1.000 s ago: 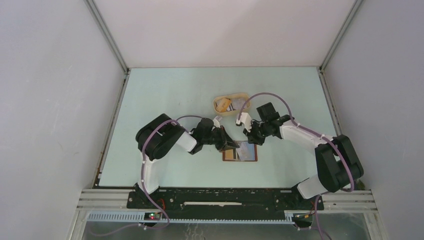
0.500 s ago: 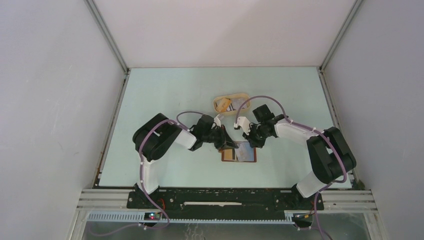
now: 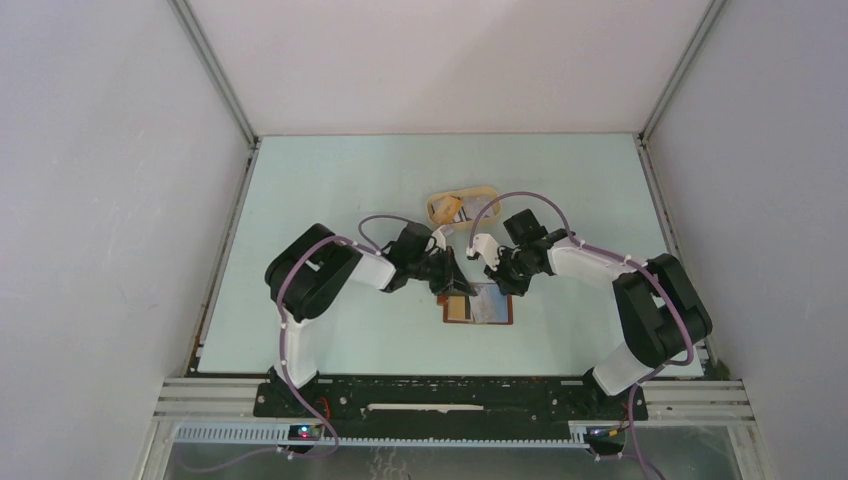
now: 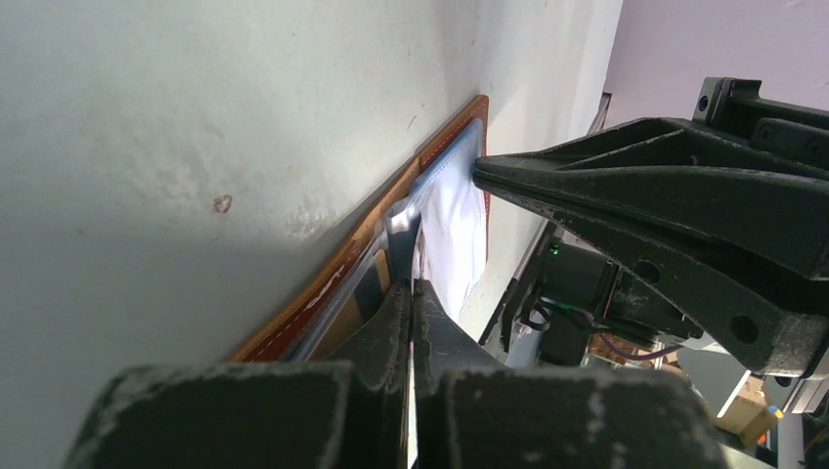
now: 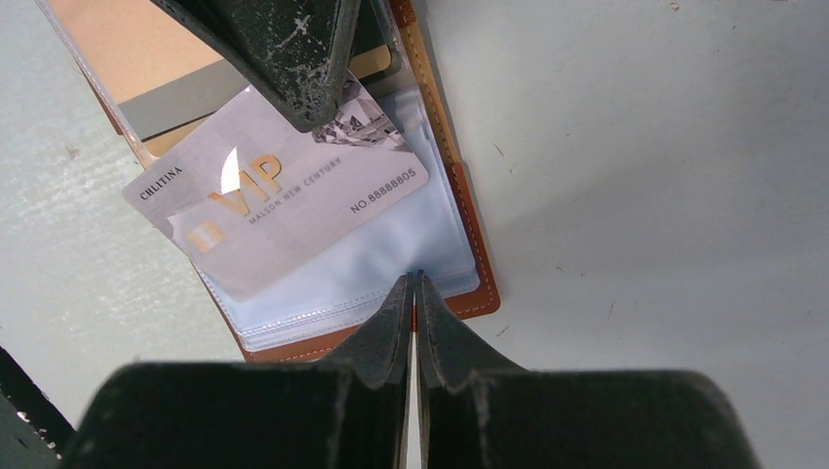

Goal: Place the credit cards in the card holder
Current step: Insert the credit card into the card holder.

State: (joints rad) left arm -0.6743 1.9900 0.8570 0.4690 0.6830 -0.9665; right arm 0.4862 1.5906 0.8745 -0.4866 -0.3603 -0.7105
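The reddish-brown card holder point(image 3: 480, 310) lies open on the table, its clear inner pockets up point(image 5: 391, 254). A silvery VIP credit card point(image 5: 283, 200) lies askew on the right pocket, partly inside it. My left gripper point(image 3: 448, 284) is shut, its tip point(image 4: 411, 285) pressing on the holder's middle at the card's upper edge point(image 5: 308, 122). My right gripper point(image 3: 500, 284) is shut, its tip point(image 5: 415, 281) resting on the clear pocket near the holder's outer edge point(image 4: 479, 171). I cannot tell if either gripper pinches the plastic. More cards point(image 3: 452, 210) lie in the tray.
A tan oval tray point(image 3: 485, 192) stands just behind the two grippers. Both forearms meet low over the holder. White walls close the table on the left, right and back.
My right gripper has moved down onto the holder's right side. My left gripper has shifted slightly while staying on the holder's middle.
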